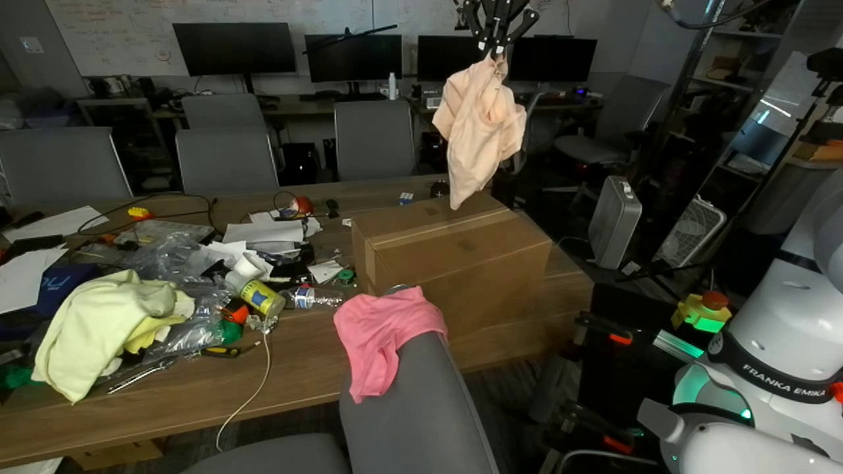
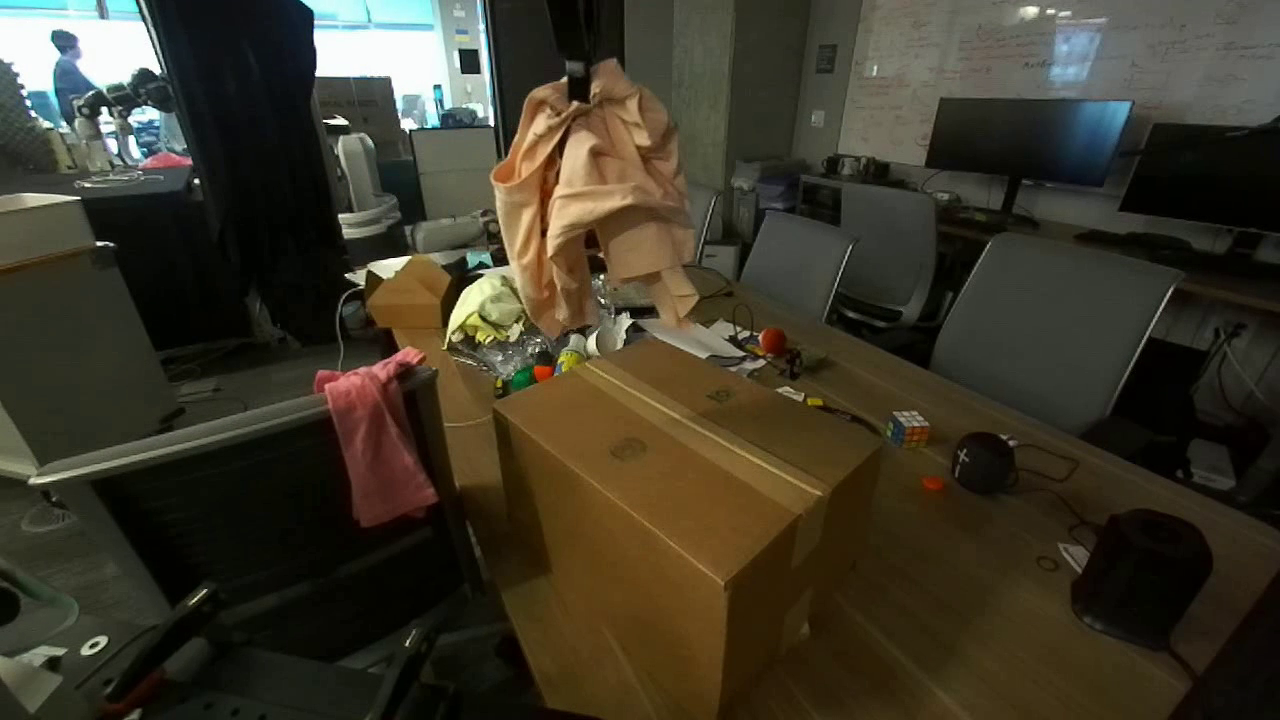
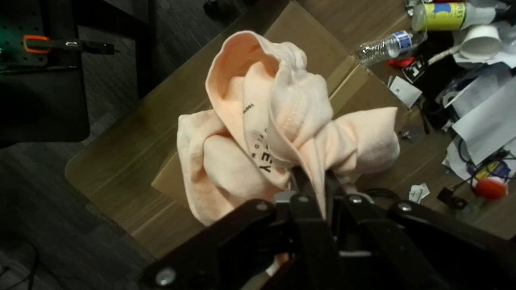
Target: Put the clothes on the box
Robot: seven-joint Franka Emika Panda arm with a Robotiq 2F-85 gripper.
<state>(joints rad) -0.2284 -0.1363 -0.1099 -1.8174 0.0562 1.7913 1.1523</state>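
A wooden table (image 1: 303, 375) is stretching out well below my gripper (image 1: 492, 51), whose fingers (image 2: 577, 85) are clamping a gathered bit of the peach garment (image 1: 484, 125) between them. It is hanging beneath the fingers in loose, crumpled folds, tapering to a tip (image 1: 456, 196) in an exterior view and hovering clear of the cardboard box (image 1: 461, 263) below. In the wrist view a rounded opening (image 3: 236, 60) is gaping ahead of the fingers, and dark lettering (image 3: 264, 157) is running under a fold, leaving only fragments such as "EY" showing. There the fingers' ends are hiding in the folds, and the garment is covering much of the box beneath them. The upper edges of both exterior views are cutting off the gripper, and I'm not managing to make out what kind of garment I'm holding.
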